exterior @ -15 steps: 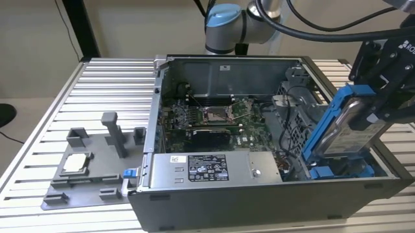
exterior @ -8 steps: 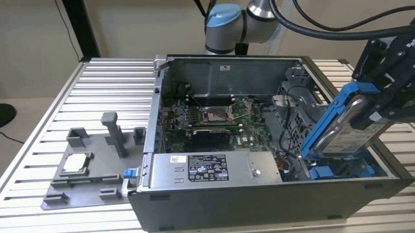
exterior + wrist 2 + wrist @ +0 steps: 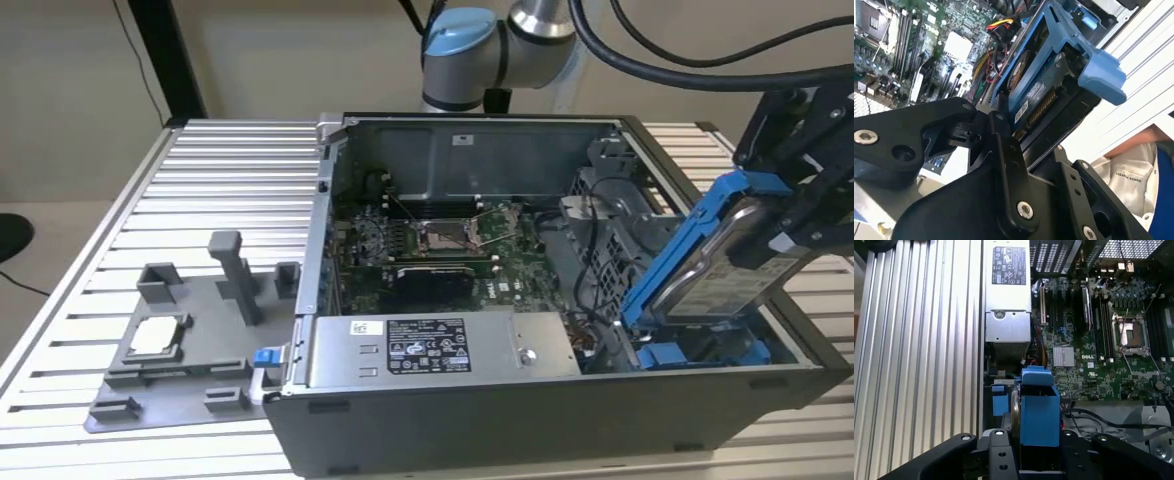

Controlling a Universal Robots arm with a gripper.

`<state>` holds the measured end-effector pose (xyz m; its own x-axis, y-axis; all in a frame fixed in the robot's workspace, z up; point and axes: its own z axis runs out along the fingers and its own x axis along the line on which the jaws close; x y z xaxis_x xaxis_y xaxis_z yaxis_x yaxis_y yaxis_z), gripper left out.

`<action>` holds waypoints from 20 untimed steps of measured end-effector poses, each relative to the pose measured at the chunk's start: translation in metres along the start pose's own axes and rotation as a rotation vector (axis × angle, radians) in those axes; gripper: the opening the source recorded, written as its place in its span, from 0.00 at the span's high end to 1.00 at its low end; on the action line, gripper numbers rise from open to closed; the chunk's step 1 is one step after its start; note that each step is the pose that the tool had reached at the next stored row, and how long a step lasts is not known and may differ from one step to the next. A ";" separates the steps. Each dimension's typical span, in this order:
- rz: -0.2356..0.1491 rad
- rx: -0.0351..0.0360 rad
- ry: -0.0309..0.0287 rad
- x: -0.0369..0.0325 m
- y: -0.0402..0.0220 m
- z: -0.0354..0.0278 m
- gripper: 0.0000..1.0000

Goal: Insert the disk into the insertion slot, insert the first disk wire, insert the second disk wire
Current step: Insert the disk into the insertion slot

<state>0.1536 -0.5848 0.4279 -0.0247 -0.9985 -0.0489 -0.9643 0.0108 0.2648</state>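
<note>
Robot arm with a rounded joint (image 3: 527, 55) of silver-grey metal, closed on one side by a light blue cap (image 3: 461, 38). Thick black cables (image 3: 681, 75) curve away near it. The pincer (image 3: 1036, 440) is matte black, built from flat linkage plates (image 3: 909, 135) with rounded corners, stacked and joined at pivots. Small silver screws (image 3: 1024, 210) with recessed heads dot the plates in both wrist views, and a dark round hole (image 3: 903, 152) sits in one plate.
</note>
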 end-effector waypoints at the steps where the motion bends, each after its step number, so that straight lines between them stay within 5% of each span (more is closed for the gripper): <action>1: 0.000 0.0000 -0.0002 0.0003 -0.0005 0.0007 1.00; 20: -0.014 0.0002 0.0036 0.0017 -0.0085 0.0110 1.00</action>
<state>0.1589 -0.5860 0.4149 -0.0104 -0.9987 -0.0491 -0.9646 -0.0029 0.2639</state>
